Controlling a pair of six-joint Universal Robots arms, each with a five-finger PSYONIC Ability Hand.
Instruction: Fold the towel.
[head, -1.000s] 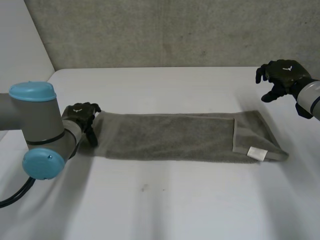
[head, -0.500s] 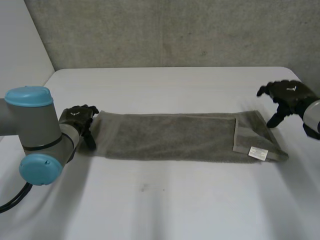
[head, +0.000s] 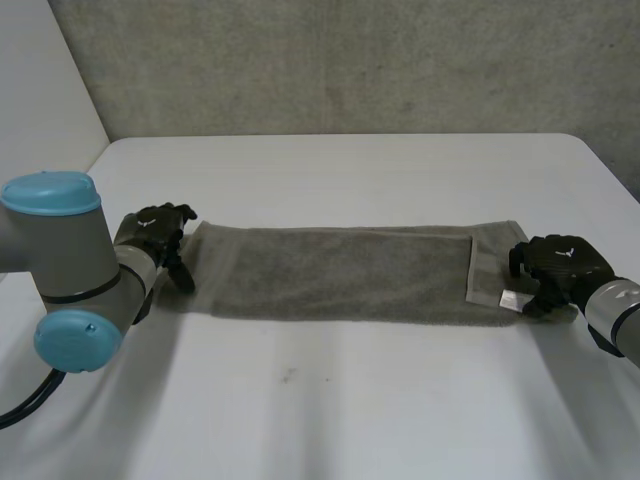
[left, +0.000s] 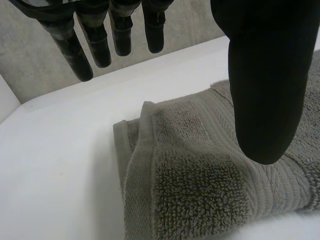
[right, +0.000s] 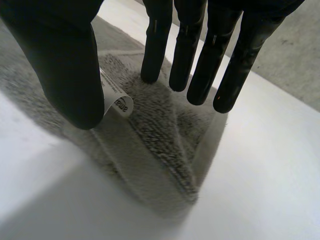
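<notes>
**Two ends covered, no grasp yet**

The left robot hand (head: 160, 232) stands at the left short end of the long grey terry towel (head: 340, 275). Its fingers are straight, its thumb is apart, and it holds nothing. The towel lies flat as a narrow strip across the white tabletop (head: 350, 400). At the right end, near a small white label (head: 509, 298), the right robot hand (head: 558, 265) is low over the corner, also released, with its thumb beside the label.

The step in hand seems to be taking hold. Next, the right thumb and fingers should pinch the turned-over flap at the right end, then draw it outward to the right.
</notes>
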